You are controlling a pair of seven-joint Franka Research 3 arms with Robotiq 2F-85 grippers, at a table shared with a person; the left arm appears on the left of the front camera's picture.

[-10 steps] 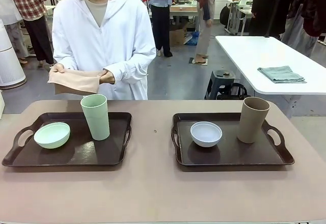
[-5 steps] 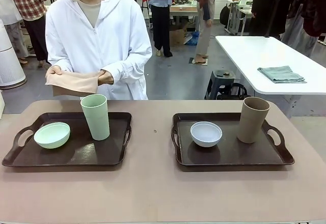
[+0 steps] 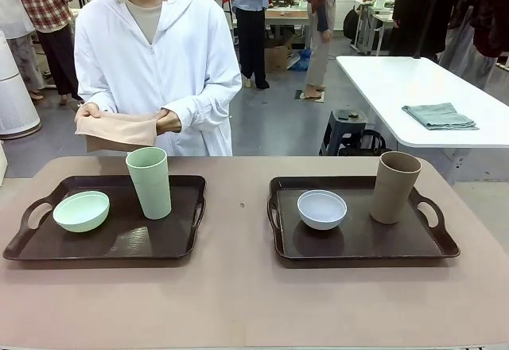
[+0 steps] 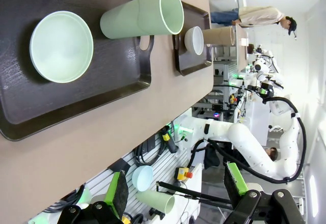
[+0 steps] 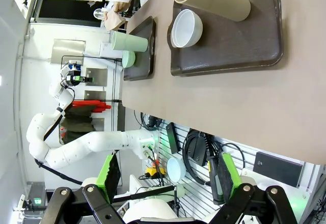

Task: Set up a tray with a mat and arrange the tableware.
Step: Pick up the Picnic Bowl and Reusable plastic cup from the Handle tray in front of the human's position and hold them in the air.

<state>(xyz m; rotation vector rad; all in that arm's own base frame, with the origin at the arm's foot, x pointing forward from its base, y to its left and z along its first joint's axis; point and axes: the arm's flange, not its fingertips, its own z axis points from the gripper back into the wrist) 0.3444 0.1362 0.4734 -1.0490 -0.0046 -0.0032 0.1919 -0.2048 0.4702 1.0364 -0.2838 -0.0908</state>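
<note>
You've got left gripper point(image 4: 177, 183) & right gripper point(image 5: 168, 175) both wide open, empty, peach cloth mat point(image 3: 118, 127) w/ the person point(image 3: 159, 56), so the tall pale-green matte tumbler point(image 3: 149, 181) standing on the dark-brown plastic tray point(image 3: 119, 245) could tip if clipped.

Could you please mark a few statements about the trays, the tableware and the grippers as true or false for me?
1. The pale green tumbler stands upright on the left tray, beside the mint bowl. True.
2. The white bowl shares a tray with the mint bowl. False: it sits on the right tray with the tan tumbler.
3. The person holds a folded beige cloth in both hands. True.
4. A mat lies in the right tray. False: bowl and tumbler stand on its bare dark floor.
5. Both grippers are shut on tumblers. False: the left gripper and the right gripper are open and hold nothing.
</note>
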